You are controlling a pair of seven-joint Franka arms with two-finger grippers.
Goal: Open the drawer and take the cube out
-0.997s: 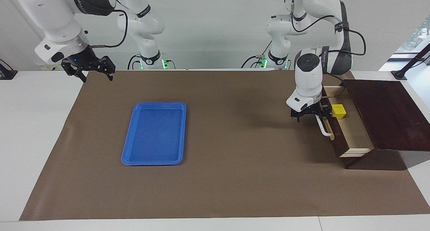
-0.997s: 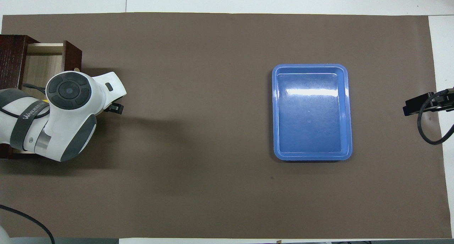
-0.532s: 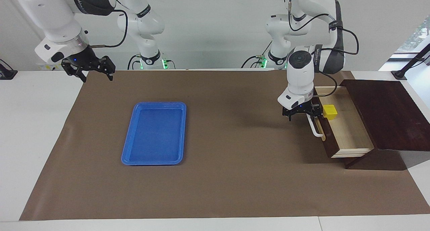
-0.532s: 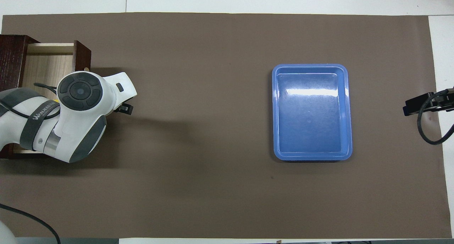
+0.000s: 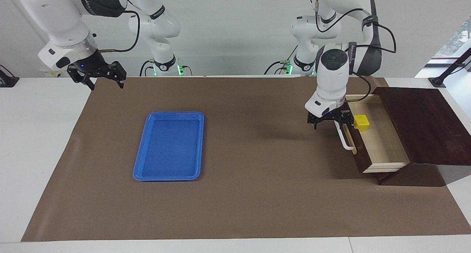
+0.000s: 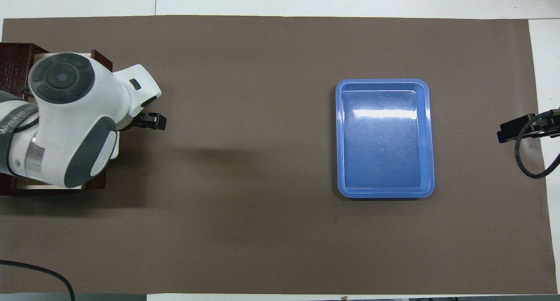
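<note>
The dark wooden drawer (image 5: 371,139) stands pulled out of its dark box (image 5: 423,124) at the left arm's end of the table, showing its pale interior. The yellow cube (image 5: 361,122) sits inside it, close to the drawer front, about midway along it. My left gripper (image 5: 327,125) is open just above the middle of the white bar handle (image 5: 346,139), beside the cube and holding nothing. In the overhead view the left arm hides the cube and most of the drawer (image 6: 101,60); only a tip of the left gripper (image 6: 151,120) shows. My right gripper (image 5: 97,75) waits open and raised over the table's right-arm end.
A blue plastic tray (image 5: 141,161) lies empty on the brown mat (image 5: 257,194), toward the right arm's end; it also shows in the overhead view (image 6: 429,139). The right gripper (image 6: 509,132) shows at the mat's edge in the overhead view.
The drawer slid out a little more with the left gripper at its handle, then stopped. The left gripper has since risen slightly over the handle. The right arm has not moved.
</note>
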